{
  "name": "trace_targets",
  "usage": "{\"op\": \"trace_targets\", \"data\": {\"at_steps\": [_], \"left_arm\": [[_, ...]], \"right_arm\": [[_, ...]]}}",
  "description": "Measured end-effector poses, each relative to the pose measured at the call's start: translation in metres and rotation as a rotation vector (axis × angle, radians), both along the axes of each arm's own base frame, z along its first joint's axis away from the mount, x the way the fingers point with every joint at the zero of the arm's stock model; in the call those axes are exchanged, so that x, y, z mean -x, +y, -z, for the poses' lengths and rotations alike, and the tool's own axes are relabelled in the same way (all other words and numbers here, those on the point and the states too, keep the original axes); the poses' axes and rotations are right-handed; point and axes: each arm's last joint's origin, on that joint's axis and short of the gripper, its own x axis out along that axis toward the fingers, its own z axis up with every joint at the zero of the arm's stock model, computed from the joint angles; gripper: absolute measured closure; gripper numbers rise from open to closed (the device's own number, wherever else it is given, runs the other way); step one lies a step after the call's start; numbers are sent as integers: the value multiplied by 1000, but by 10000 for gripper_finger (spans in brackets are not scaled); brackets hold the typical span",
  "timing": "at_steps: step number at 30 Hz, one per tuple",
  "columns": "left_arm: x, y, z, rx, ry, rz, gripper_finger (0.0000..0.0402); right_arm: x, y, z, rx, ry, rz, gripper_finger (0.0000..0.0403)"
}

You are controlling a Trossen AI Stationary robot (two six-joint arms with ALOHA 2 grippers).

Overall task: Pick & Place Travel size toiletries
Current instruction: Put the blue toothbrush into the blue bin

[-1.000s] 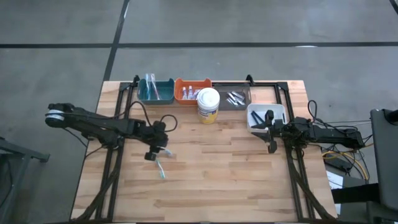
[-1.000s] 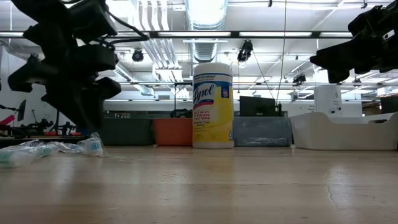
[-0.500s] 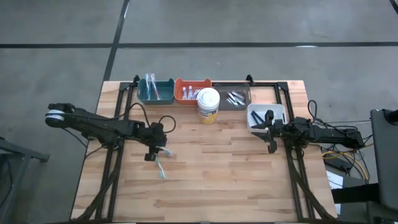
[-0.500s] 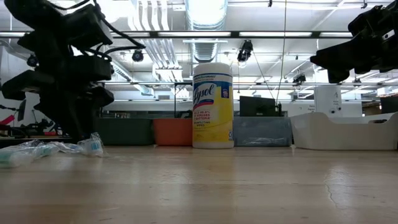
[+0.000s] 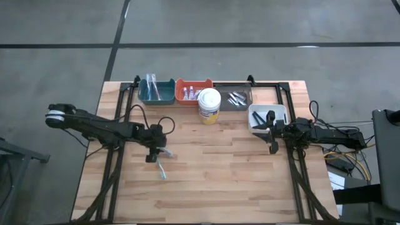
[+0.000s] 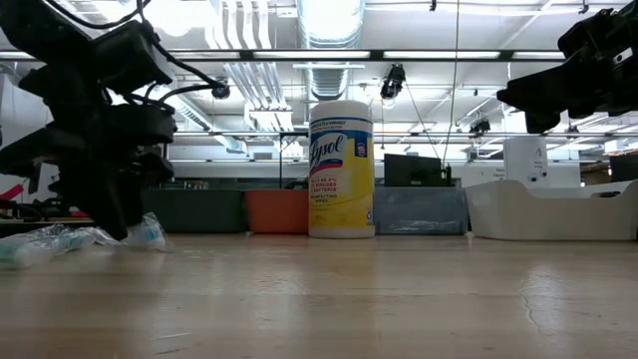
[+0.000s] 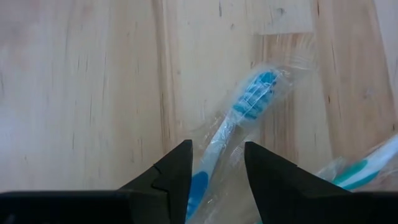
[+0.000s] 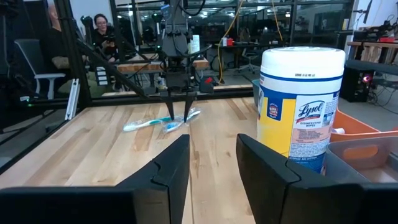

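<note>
Two clear-wrapped toothbrushes [image 5: 161, 167] lie flat on the wooden table, left of its middle. In the left wrist view one is blue [image 7: 242, 115] and the other teal [image 7: 367, 168]. My left gripper [image 5: 152, 157] is down at the table over them, open. Its fingers [image 7: 180, 171] stand on either side of the blue brush's handle [image 7: 208, 158]. In the right wrist view it shows far off [image 8: 178, 115], pointing down. My right gripper [image 8: 211, 168] waits open beside the white bin [image 5: 267, 117], touching nothing. My left gripper comes from above, pointing down, with one finger on each side of the blue toothbrush's handle [image 7: 208, 158], across its length. Whether the fingers touch the wrapper, I cannot tell. The brush lies flat on the table.
A Lysol wipes canister [image 5: 209, 105] stands near the table's far middle. Behind it along the far edge sit a teal bin [image 5: 156, 90], an orange bin [image 5: 194, 90] and a grey bin [image 5: 236, 98], each holding small items. A person sits in the room beyond the table [image 8: 102, 34].
My left gripper has come down toward the table onto the wrapped toothbrushes, shifting slightly toward the table's left edge. The toothbrushes have stayed where they were.
</note>
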Motion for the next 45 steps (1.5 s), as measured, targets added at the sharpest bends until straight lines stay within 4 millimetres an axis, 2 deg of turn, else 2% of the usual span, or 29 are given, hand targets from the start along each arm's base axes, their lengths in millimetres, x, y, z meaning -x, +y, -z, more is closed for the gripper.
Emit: {"op": "trace_targets", "data": {"at_steps": [5, 16, 31, 36, 45], "left_arm": [[0, 0, 0, 12, 0, -20, 275], [-3, 1, -2, 3, -41, -48, 394], [-23, -1, -20, -35, -315, 37, 394], [-30, -2, -29, -54, -442, 104, 391], [-42, -2, -54, -83, -727, 115, 390]], "right_arm": [[0, 0, 0, 1, 0, 0, 279], [0, 0, 0, 2, 0, 0, 284], [0, 0, 0, 2, 0, 0, 274], [0, 0, 0, 2, 0, 0, 281], [0, 0, 0, 1, 0, 0, 286]]}}
